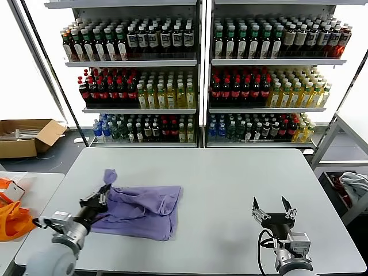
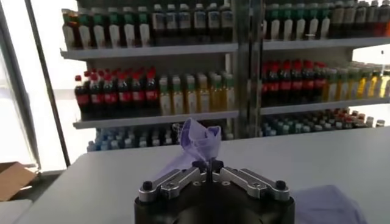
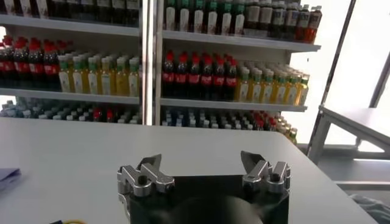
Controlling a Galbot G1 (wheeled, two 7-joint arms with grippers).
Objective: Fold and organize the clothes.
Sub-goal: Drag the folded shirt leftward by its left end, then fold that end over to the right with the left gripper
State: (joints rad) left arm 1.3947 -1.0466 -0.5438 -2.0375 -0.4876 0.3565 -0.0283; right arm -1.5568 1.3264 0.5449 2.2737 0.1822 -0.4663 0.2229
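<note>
Lavender T-shirt lies half-folded and rumpled on the white table, lower left of centre in head view. The left gripper is clenched on a pinch of its left edge, w/ a tuft of fabric sticking up past the fingertips, prob. lifting that edge to carry it over for a fold. Right gripper waits lower right, jaws spread wide, holding nothing, well apart from the shirt, likely parked so it won't snag the cloth.

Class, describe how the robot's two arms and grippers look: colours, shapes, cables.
Left gripper: black two-finger jaws with silver linkages on a grey arm. Right gripper: the same black body, silver hinged fingers with dark tips, and a black cable looping beside its grey wrist.
</note>
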